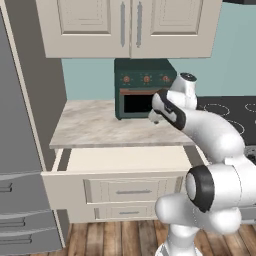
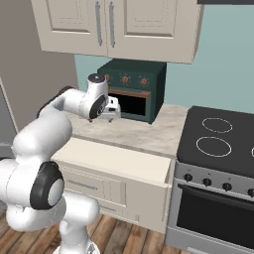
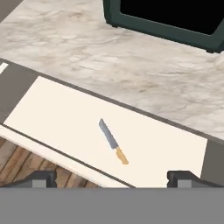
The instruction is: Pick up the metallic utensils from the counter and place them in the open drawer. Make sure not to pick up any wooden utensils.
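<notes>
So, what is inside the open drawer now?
In the hand view, the knife lies flat on the floor of the open drawer, alone. The drawer's part under the counter edge is covered, so anything there cannot be seen.

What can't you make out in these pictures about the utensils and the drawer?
- Knife: seen lying in the drawer in the hand view; in both base views the drawer's inside is too shallowly angled to make it out.
- Counter: its right part is hidden behind the arm in the left base view.
- End effector: tips in view near the bottom edge of the hand view.

White rounded arm (image 1: 215,135) is showing dark bands at its joints, a grey-capped wrist, and small dark fingertips (image 3: 41,178).
</notes>
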